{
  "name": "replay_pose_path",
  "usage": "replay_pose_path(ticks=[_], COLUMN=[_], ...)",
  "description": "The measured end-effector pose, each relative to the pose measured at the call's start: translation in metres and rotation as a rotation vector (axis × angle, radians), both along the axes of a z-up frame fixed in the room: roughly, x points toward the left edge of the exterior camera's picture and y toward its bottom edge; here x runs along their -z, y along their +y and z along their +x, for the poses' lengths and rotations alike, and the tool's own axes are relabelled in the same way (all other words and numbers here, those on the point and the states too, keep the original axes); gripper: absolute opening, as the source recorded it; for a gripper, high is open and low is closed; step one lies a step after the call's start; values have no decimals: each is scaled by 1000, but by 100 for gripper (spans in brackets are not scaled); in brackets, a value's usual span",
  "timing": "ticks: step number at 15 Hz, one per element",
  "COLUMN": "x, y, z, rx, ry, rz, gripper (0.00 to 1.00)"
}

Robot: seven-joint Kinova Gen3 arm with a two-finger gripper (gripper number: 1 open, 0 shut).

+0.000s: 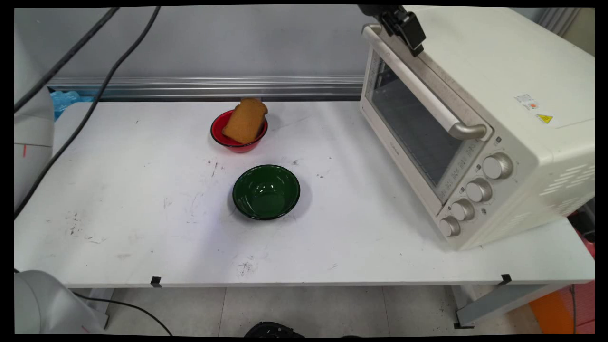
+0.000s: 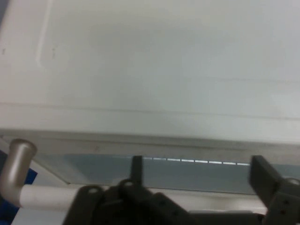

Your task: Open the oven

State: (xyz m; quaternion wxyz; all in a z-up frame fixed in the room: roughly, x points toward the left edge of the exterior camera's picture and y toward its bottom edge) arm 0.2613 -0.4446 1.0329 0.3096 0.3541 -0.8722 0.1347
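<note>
Two jaws stand apart on the gripper [image 1: 414, 45], w/ nothing between them, just above the toaster oven's [image 1: 475, 128] door handle [image 1: 418, 88], at approx 1 o'clock on the worktop [image 1: 142, 213]. Door looks shut. Hand view adds the handle's end post and the oven top; main view alone shows red bowl [image 1: 223, 137] w/ toast slice [image 1: 244, 121] leaning on its rim at 12, green bowl [image 1: 266, 191] at centre.

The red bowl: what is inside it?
A slice of toast leans in the red bowl, sticking out above the rim. The toast covers most of the bowl's bottom, so anything under it cannot be seen.
</note>
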Motion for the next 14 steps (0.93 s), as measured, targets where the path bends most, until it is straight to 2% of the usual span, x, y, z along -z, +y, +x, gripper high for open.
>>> replay_pose_path(ticks=[1, 14], x=[0, 8], y=[0, 12], z=[-2, -24], rx=[-1, 33], ry=[-5, -64], rz=[-1, 14], gripper=[0, 0])
